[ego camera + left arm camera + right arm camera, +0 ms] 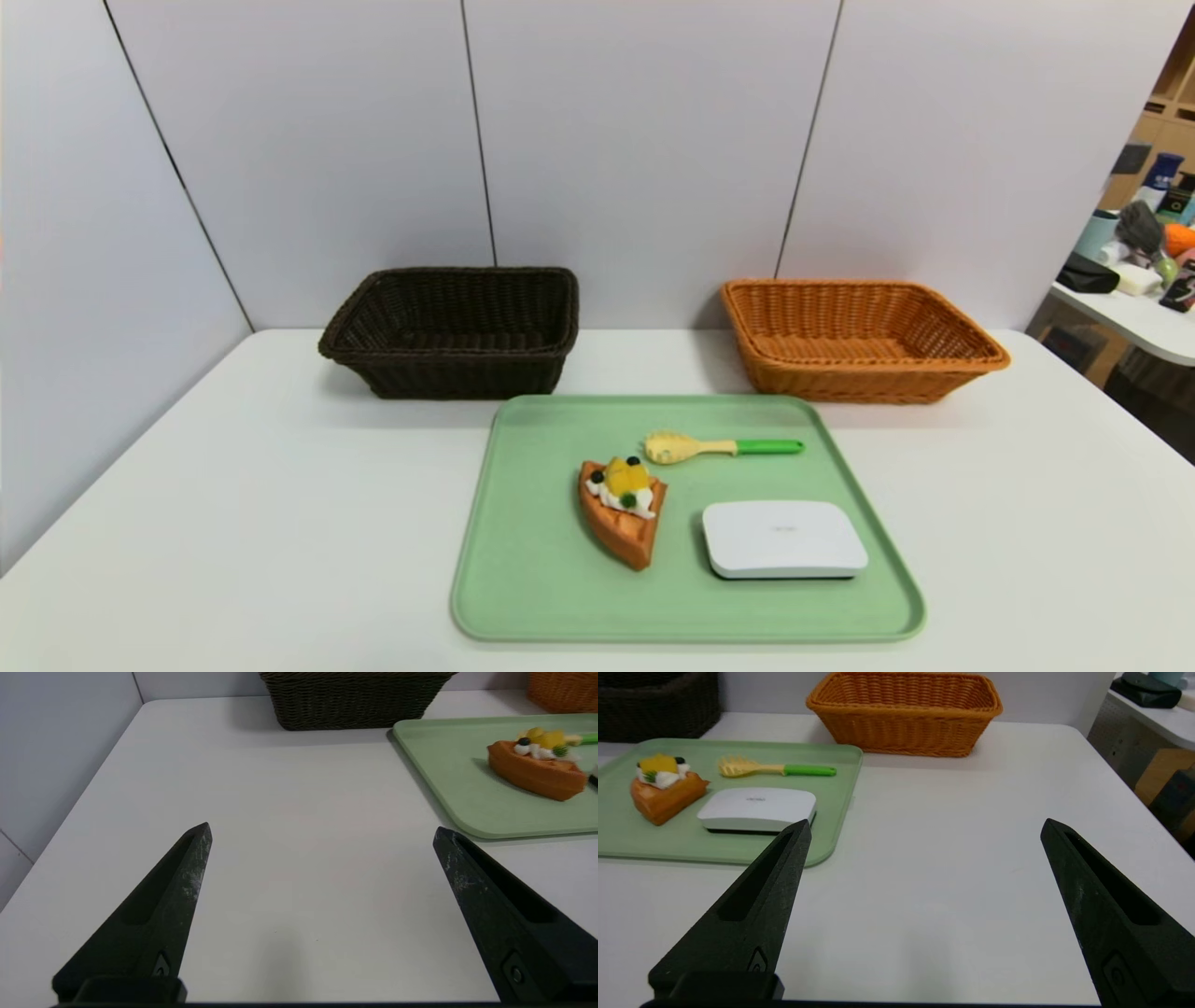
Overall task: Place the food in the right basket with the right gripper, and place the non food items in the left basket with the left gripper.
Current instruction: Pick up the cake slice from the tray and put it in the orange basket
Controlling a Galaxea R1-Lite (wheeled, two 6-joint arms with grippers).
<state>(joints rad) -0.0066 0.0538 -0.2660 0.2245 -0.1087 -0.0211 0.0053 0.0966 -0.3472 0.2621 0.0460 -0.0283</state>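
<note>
Dark left basket (654,704) cut off in right wrist view.

A lab-like test room is suggested: a white table (233,523) is enclosed by plain grey partition panels (644,140), and a cluttered side table (1134,317) (far right) is seen beyond.
</note>
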